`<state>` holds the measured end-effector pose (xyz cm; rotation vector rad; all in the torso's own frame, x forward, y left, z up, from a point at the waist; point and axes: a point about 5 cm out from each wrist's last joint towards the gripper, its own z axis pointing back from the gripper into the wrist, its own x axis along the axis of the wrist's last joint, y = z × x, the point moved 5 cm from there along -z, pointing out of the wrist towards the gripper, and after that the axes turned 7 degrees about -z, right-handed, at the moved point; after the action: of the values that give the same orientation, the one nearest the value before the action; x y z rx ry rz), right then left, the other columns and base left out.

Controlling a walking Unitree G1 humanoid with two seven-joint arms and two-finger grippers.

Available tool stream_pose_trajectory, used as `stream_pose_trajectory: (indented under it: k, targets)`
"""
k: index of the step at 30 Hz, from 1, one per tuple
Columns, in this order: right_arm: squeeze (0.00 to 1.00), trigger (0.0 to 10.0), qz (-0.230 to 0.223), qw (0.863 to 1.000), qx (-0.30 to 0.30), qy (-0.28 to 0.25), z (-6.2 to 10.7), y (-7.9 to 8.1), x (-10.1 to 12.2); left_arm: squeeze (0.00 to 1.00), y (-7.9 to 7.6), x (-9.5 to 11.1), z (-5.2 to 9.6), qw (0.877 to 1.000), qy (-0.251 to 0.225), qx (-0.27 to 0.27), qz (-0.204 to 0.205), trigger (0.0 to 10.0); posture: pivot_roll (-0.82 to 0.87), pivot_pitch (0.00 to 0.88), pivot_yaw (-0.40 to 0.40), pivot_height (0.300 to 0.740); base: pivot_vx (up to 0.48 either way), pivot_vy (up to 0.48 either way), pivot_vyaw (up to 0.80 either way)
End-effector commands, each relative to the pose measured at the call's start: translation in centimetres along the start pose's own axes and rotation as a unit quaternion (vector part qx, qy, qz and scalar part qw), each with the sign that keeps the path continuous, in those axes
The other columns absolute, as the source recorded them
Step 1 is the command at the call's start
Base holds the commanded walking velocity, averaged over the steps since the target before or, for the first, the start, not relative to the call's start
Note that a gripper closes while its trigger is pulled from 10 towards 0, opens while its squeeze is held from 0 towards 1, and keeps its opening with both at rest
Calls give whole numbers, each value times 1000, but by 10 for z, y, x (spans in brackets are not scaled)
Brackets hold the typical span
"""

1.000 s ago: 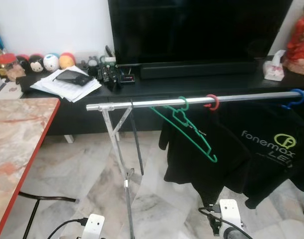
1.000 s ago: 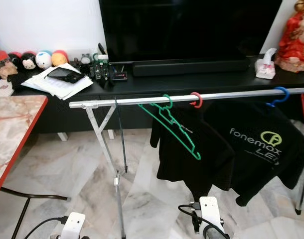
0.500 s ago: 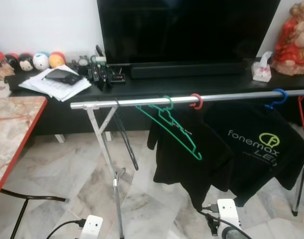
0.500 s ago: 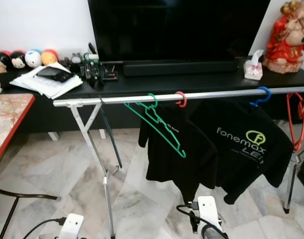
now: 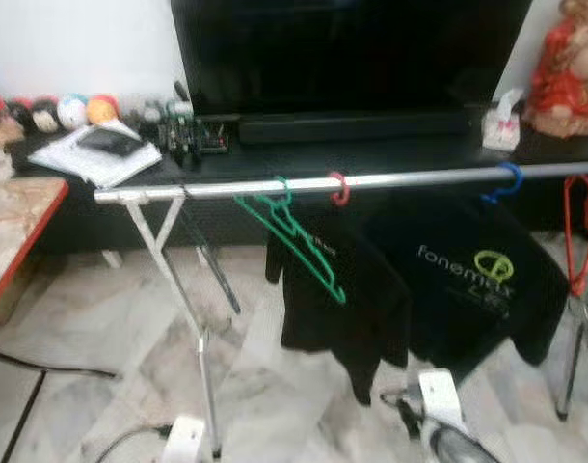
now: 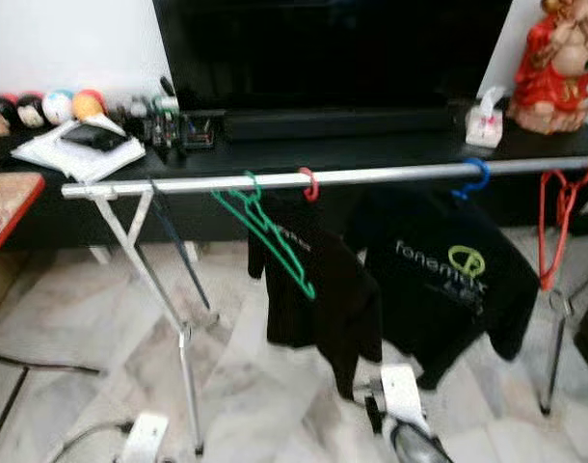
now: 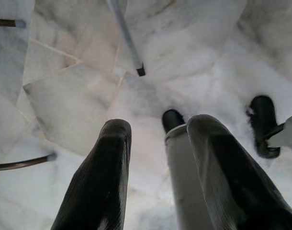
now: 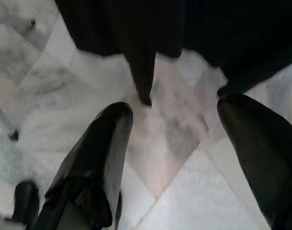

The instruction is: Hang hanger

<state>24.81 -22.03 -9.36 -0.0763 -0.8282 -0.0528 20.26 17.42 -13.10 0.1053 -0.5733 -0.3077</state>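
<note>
An empty green hanger [image 5: 296,243] hangs tilted on the silver rail [image 5: 419,177] of a clothes rack, left of a red hook [image 5: 338,187]. Two black T-shirts [image 5: 467,289] hang on the red hook and on a blue hook [image 5: 509,178]. An empty red hanger [image 5: 576,231] hangs at the rail's right end. Both arms hang low in front of the rack. My left gripper [image 7: 160,125] is open over the marble floor with nothing in it. My right gripper [image 8: 177,110] is open and empty, pointing at the floor under the shirts' hems [image 8: 146,52].
A black TV [image 5: 342,48] stands on a low black cabinet [image 5: 371,154] behind the rack, with papers [image 5: 96,154], toys and a red figurine [image 5: 564,72]. A red-edged marble table [image 5: 14,231] stands at the left. Cables [image 5: 43,367] run to my grippers. The rack's leg [image 5: 178,289] crosses in front.
The whole picture has slid left and blurred, so the camera has turned right. The red hanger at the rail's right end has come further into view. Both grippers stay low and empty.
</note>
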Motion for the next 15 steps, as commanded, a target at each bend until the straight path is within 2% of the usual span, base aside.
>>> stream_pose_trajectory:
  k: [1, 5, 10, 11, 13, 15]
  targets:
    - [0, 10000, -11, 999, 7, -30, -2, 4, 13, 0, 7, -11, 2, 1000, 14, 8, 0, 10000, -142, 0, -5, 740, 0, 0, 0]
    - [0, 10000, -33, 995, -1, -91, 0, -1, 33, 0, 6, -13, 2, 1000, 17, 7, -2, 10000, -146, 0, -6, 740, 0, 0, 0]
    - [0, 10000, -34, 991, 1, -132, 2, -1, 47, 0, 7, -14, 2, 1000, 18, 7, -3, 10000, -147, 0, -7, 740, 0, 0, 0]
    - [0, 10000, -30, 983, 3, -179, 7, -1, 64, 0, 7, -15, 2, 1000, 19, 7, -4, 10000, -148, 0, -9, 740, 0, 0, 0]
    - [0, 10000, -28, 976, 6, -215, 13, -2, 76, 0, 8, -15, 3, 1000, 19, 7, -4, 10000, -148, 0, -11, 740, 0, 0, 0]
    - [0, 10000, -27, 966, 3, -256, 27, -2, 89, 0, 8, -16, 3, 1000, 20, 6, -5, 10000, -148, 0, -11, 740, 0, 0, 0]
